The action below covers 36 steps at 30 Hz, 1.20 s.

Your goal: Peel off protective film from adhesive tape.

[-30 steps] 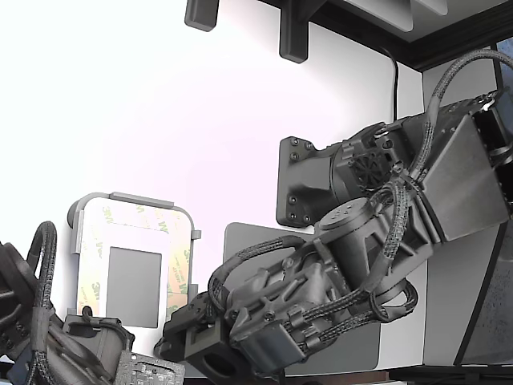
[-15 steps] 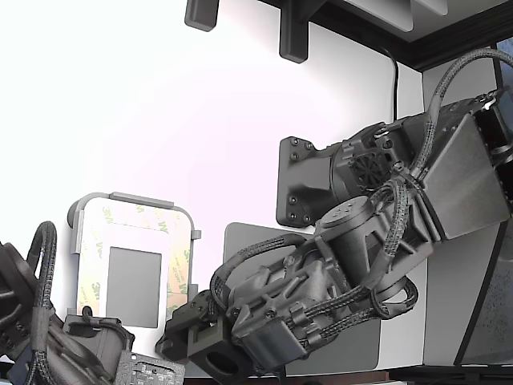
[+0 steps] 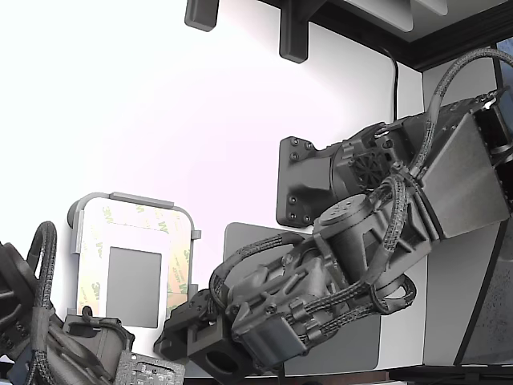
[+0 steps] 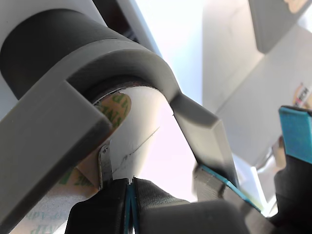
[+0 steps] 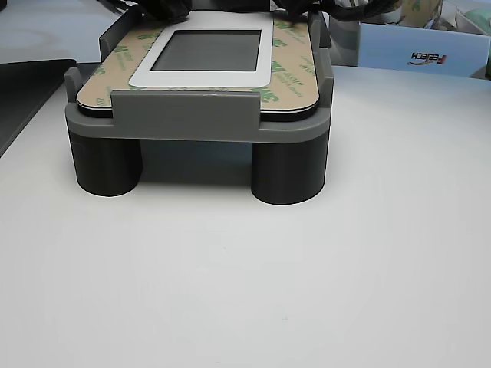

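White table [image 5: 307, 291] carries a grey fixture [image 5: 199, 123] standing on dark round feet [image 5: 288, 172]. On the fixture lies a panel with a dark grey rectangle [image 5: 209, 50] at its centre, a white margin around it, and tape [image 5: 285, 73] running as a flat border all round. The tape is faced with tan film [image 3: 178, 277] printed with green 3M marks; in the exterior view the film shows along the top and both sides of the panel, lying flat. The arm [image 3: 353, 249], wrapped in braided cable, reaches from the exterior view's right down to the lower right corner of the fixture, over a large dark grey mat [image 3: 240, 241]. The gripper [image 4: 130, 187] sits at that corner. In the wrist view its two dark fingertips [image 4: 151, 192] are pressed together, blue pads meeting in a thin line, just below the rounded corner of the panel, where a narrow grey tab [image 4: 105, 165] stands up beside the film [image 4: 117, 105]. Whether the tips hold the film or the tab, cannot tell; the contact point is hidden. A second cabled arm [image 3: 40, 321] sits at the exterior view's lower left, beside the fixture. A light blue box [image 5: 414, 50] stands behind the fixture in the other view.
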Motion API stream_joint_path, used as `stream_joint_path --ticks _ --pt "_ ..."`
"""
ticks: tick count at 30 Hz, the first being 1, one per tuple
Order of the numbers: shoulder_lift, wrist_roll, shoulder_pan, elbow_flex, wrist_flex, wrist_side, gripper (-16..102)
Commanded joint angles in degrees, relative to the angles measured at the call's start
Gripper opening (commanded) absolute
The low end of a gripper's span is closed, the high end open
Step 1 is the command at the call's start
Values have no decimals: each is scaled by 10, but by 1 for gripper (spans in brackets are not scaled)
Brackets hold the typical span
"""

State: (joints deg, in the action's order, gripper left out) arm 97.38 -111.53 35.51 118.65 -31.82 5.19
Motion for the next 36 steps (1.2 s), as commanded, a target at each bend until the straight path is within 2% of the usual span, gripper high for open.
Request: stream_joint_path --ticks 1,36 --pt "11 -4 -11 -5 -1 -2 -11" --pt "19 -31 -40 26 28 16 -11"
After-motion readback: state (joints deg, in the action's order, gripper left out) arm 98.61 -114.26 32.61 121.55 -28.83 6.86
